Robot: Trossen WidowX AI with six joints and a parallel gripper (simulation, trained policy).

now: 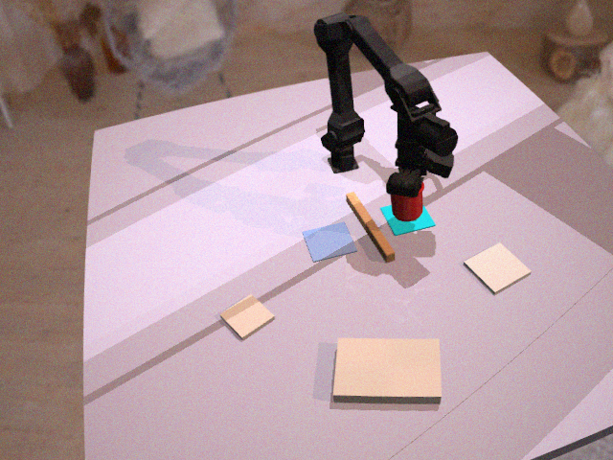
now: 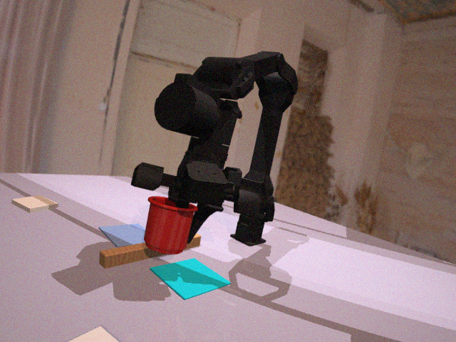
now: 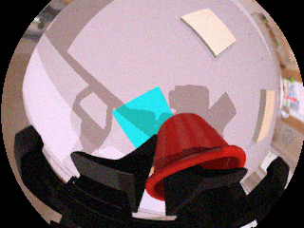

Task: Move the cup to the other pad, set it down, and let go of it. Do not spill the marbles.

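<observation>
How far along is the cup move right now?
Done: the cup is off the blue pad. In hand: the tool grips it, raised, seemingly near the cyan pad. Left: lowering and release. Marbles aren't visible.
</observation>
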